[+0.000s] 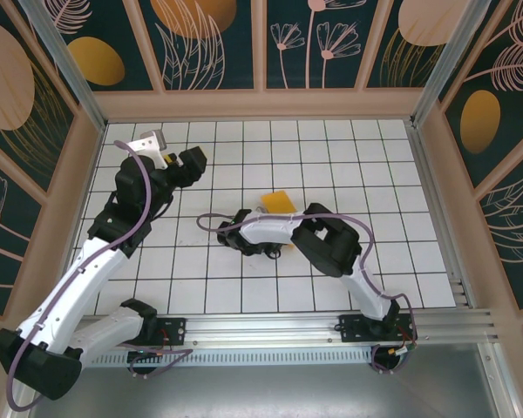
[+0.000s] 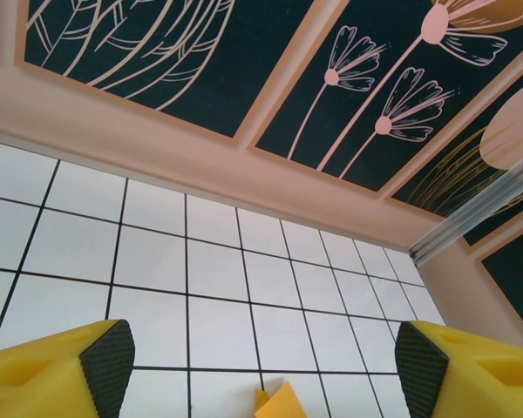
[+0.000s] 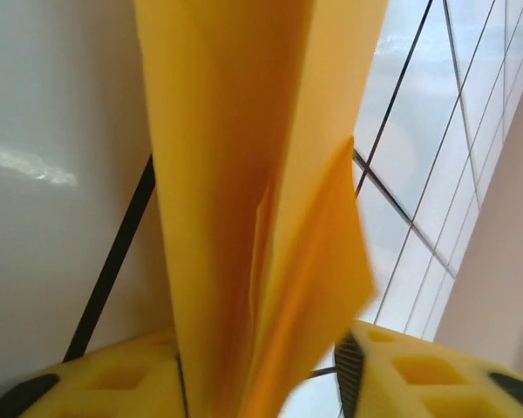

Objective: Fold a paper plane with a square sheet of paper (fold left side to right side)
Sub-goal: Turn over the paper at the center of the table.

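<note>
The bright orange sheet of paper (image 1: 277,202) is folded into a narrow, layered shape with a centre crease and lies mid-table. My right gripper (image 1: 274,223) sits low over its near end. In the right wrist view the paper (image 3: 253,218) runs up between the yellow fingers (image 3: 418,383), leaning on the left one; a gap shows beside the right pad, so my right gripper (image 3: 261,374) is open. My left gripper (image 1: 196,161) hovers at the far left, open and holding nothing. Its view shows a tip of the paper (image 2: 283,404) below my left gripper (image 2: 261,370).
The white gridded table (image 1: 375,174) is boxed in by patterned walls, with the back wall (image 2: 244,87) close ahead of the left gripper. The right arm's elbow (image 1: 331,246) and a looping cable (image 1: 213,222) lie just beside the paper.
</note>
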Tool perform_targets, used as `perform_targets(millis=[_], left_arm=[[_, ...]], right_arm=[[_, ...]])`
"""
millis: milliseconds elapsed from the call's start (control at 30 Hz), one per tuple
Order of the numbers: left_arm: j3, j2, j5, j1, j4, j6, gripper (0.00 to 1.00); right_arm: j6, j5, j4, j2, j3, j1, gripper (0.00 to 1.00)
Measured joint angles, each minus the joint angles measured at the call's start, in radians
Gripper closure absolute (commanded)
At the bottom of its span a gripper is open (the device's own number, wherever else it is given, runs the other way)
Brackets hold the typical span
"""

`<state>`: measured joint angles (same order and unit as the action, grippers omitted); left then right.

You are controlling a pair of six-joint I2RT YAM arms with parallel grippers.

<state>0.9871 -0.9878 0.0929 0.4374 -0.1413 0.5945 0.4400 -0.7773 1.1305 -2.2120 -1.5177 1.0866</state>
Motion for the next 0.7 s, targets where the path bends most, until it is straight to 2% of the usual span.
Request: perform_targets(millis=[233, 367, 467, 533, 633, 700], left_arm=[[-0.031, -0.024, -0.015, 0.000, 0.003, 0.013, 0.09], [-0.058, -0.089, -0.066, -0.014, 0.011, 0.055, 0.09], [-0.093, -0.150, -0.133, -0.024, 0.061, 0.110, 0.12], [-0.125, -0.206, -0.192, -0.026, 0.110, 0.151, 0.16], [-0.167, -0.306, -0.288, -0.026, 0.199, 0.211, 0.19], [-0.188, -0.372, -0.341, -0.020, 0.254, 0.244, 0.20]], right_arm=[[-0.044, 0.171, -0.165, 0.172, 0.122, 0.009, 0.29], [-0.058, 0.264, -0.276, 0.365, 0.224, 0.013, 0.19], [-0.069, 0.336, -0.375, 0.549, 0.306, -0.006, 0.17], [-0.069, 0.396, -0.453, 0.671, 0.370, -0.053, 0.12], [-0.071, 0.498, -0.582, 0.840, 0.487, -0.180, 0.01], [-0.071, 0.565, -0.676, 0.934, 0.570, -0.276, 0.01]])
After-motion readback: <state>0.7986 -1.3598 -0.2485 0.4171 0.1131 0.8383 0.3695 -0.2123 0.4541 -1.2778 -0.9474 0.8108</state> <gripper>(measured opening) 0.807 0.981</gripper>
